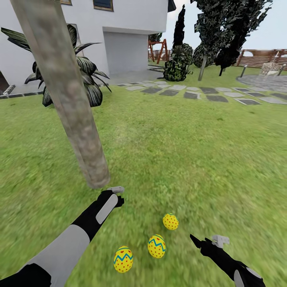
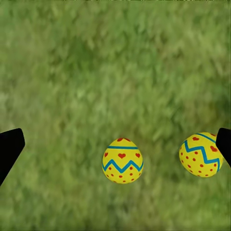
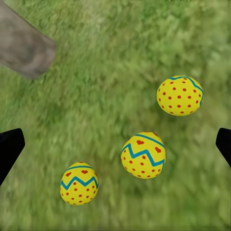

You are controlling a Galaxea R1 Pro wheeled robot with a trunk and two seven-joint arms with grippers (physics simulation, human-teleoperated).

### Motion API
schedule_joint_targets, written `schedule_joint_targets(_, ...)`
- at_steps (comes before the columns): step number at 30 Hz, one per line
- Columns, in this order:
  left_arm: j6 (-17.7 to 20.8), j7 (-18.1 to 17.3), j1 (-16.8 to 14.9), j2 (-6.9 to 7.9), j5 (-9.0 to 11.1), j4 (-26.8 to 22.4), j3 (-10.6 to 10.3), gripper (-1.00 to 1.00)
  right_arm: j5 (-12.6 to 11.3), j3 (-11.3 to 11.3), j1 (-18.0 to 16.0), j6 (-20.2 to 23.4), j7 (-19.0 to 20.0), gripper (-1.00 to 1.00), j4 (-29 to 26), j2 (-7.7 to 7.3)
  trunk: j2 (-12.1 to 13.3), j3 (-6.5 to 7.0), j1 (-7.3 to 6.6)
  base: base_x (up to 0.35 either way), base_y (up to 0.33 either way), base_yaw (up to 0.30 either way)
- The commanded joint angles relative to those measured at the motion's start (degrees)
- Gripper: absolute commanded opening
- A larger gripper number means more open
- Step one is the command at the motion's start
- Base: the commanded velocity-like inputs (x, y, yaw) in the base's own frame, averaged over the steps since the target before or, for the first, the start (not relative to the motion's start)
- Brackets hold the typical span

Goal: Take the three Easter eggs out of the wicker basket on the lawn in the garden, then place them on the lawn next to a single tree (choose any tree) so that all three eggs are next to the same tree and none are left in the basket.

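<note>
Nearest you, three eggs lie on the lawn (image 1: pixel 191 159) in a loose row between your two arms: the near egg (image 1: pixel 123 259) at 6 o'clock, the middle egg (image 1: pixel 156 246) just beyond it toward 1 o'clock, and the far egg (image 1: pixel 170 221) a little further along the same line. None touch each other. Your left gripper (image 1: pixel 113 195) hovers at their 10 o'clock, and its jaws stand wide apart, with nothing between them. Your right gripper (image 1: pixel 199 242) sits at their 3 o'clock, also spread open and empty. Just past your left gripper, the tree (image 1: pixel 65 91) trunk meets the grass, close to the eggs at their 11 o'clock. Further off lie a dark leafy plant (image 1: pixel 85 75), the stone path (image 1: pixel 191 93), and the house (image 1: pixel 123 36).
</note>
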Motion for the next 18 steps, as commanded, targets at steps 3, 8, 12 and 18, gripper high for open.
schedule_joint_targets(3, 0.01, 0.62, -0.05, -0.01, 0.57, -0.09, -0.19, 1.0, -0.48, -0.18, -0.03, 0.53, 0.27, 1.0, -0.03, -0.08, 1.19, 0.5, -0.67, 0.0, 0.0, 0.0)
schedule_joint_targets(8, 0.01, 0.6, -0.05, -0.06, 0.53, -0.12, -0.19, 1.0, -0.51, -0.2, -0.03, 0.53, 0.27, 1.0, -0.02, -0.06, 3.2, 1.39, -1.77, 0.0, 0.0, 0.0)
schedule_joint_targets(12, 0.01, 0.59, -0.05, -0.11, 0.53, -0.13, -0.19, 1.0, -0.52, -0.21, -0.05, 0.53, 0.27, 1.0, -0.02, -0.06, 4.8, 2.11, -2.65, 0.0, 0.0, 0.0)
schedule_joint_targets(18, 0.0, 0.59, -0.05, -0.1, 0.52, -0.07, -0.19, 1.0, -0.47, -0.14, -0.11, 0.62, 0.2, 1.0, 0.17, -0.1, 7.21, 3.19, -3.96, 0.0, 0.0, 0.0)
